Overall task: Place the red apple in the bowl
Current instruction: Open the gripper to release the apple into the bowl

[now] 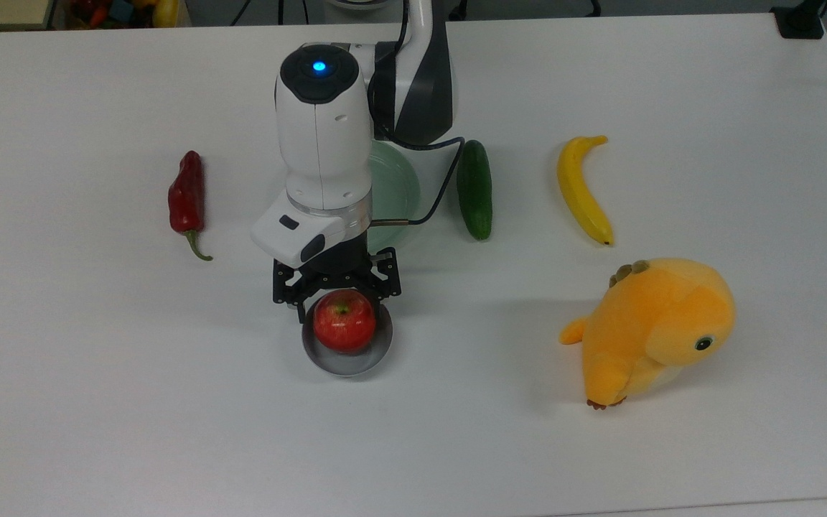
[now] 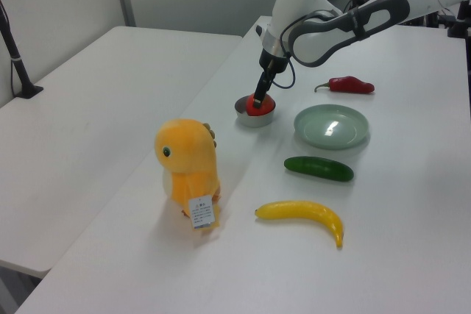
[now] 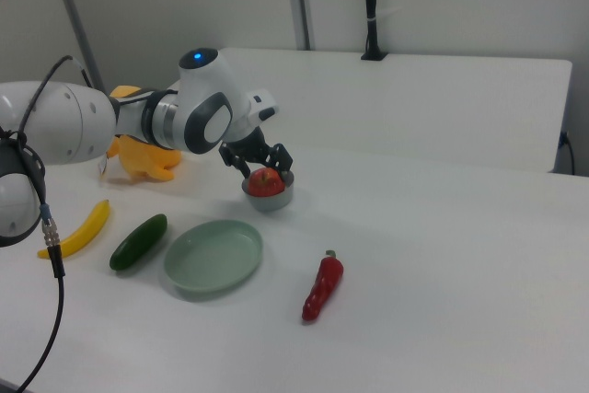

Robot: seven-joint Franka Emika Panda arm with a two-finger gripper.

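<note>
The round glossy red apple (image 1: 343, 321) is seen sitting inside the small round grey bowl (image 1: 347, 359), its stem dimple turned upward; in the right view the red apple (image 3: 267, 181) rises above the rim of the bowl (image 3: 270, 199). The black two-finger claw (image 1: 337, 291) of the white robot arm (image 1: 322, 136) is held directly above the apple's far side in the top view. The claw is spread, not pinching the apple. In the left view the claw (image 2: 259, 99) reaches down onto the apple (image 2: 257, 106) in the bowl (image 2: 254, 118).

On the white surface (image 1: 97, 373), a shallow pale green plate (image 1: 395, 190) is partly covered by the arm in the top view, just beyond the bowl. A long dark red chilli pepper (image 1: 187, 197) lies toward the top view's left, well apart from the bowl. A dark green cucumber (image 1: 474, 188) lies just beside the plate on the top view's right, and a yellow banana (image 1: 583, 190) lies farther right. An orange plush toy (image 1: 654, 330) with a paper tag stands near the banana, on the top view's right.
</note>
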